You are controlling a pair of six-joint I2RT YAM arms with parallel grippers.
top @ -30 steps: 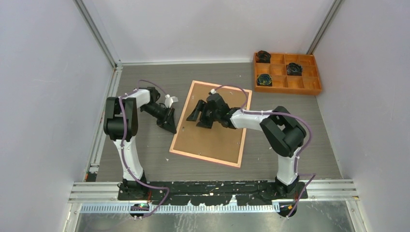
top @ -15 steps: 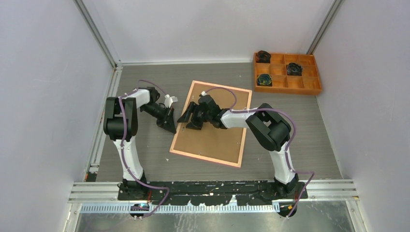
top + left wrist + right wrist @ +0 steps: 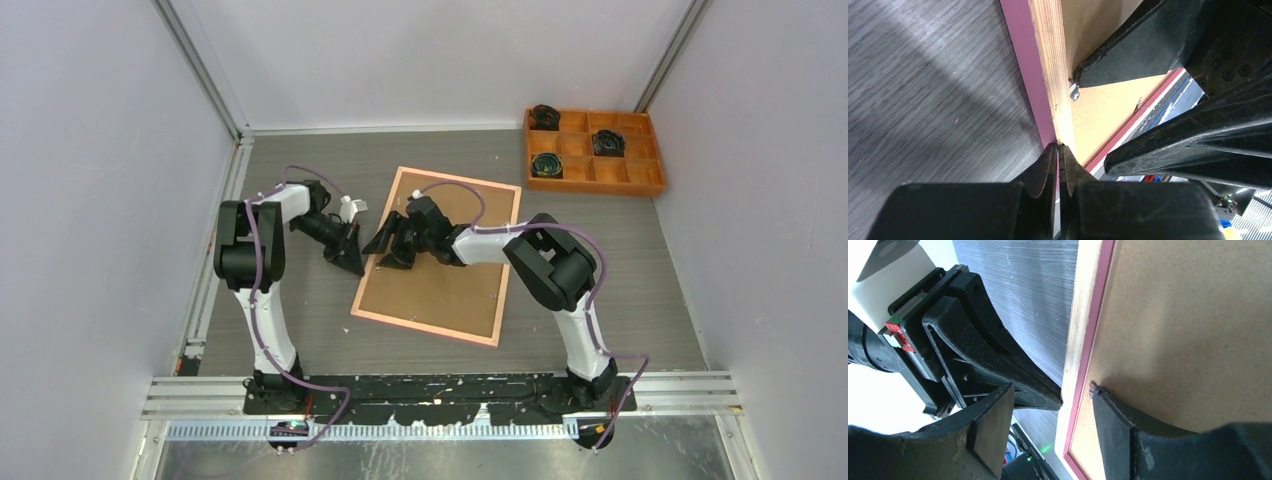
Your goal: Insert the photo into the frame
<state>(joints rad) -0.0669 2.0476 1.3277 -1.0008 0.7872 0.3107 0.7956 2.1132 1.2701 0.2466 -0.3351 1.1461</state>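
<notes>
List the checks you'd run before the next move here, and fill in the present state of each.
1. Frame lies back-up on the table: ok.
2. Left gripper is shut, with its tips at the frame's left outer edge: ok.
3. Right gripper is open and straddles that same rail: ok.
4. One of its fingers has its tip at the small metal tab on the backing board: ok.
5. Tab turned clear of the board: cannot tell.
6. Photo inside the frame: cannot tell, since none is visible.
</notes>
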